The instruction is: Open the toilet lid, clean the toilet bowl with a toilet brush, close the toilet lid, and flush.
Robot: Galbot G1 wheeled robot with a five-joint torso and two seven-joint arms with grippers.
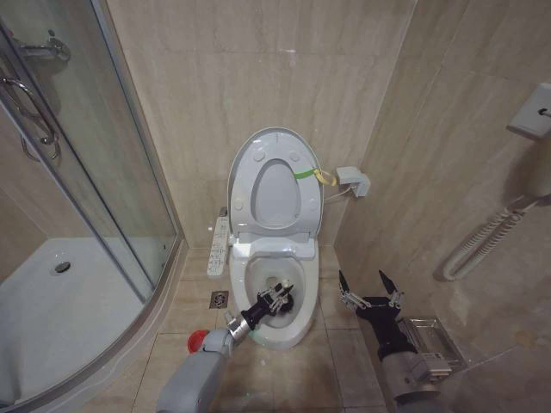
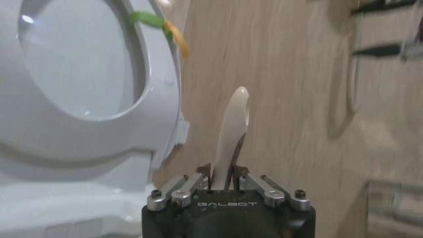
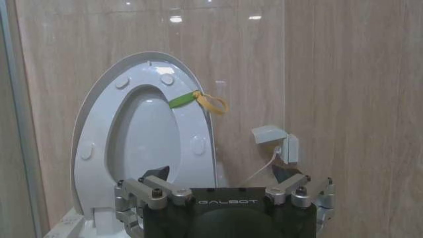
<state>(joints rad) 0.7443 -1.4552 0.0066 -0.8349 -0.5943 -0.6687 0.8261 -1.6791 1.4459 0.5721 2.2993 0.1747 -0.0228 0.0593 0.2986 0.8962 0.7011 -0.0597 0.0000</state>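
A: Head view: the toilet lid [image 1: 275, 182] is standing upright against the far wall with the seat raised against it, its yellow-green band [image 1: 312, 175] hanging at the right edge. Opening looks done.

B: Where is the left gripper [image 1: 274, 301] working?

A: It is reaching over the near rim of the toilet bowl [image 1: 303, 325], claw clamped on the toilet brush [image 1: 282, 296], whose dark head is sitting inside the bowl. In the left wrist view the pale handle [image 2: 233, 130] is sticking out between the closed fingers.

B: So, scrubbing stage?

A: I am judging so. Closing the lid and flushing are remaining.

B: And the right gripper [image 1: 370, 292]?

A: It is hovering right of the bowl, fingers apart, holding nothing.

B: Anything unclear?

A: The bristles' contact with the bowl is hard to make out. A red cup [image 1: 198, 341] is partly hidden behind the left arm.
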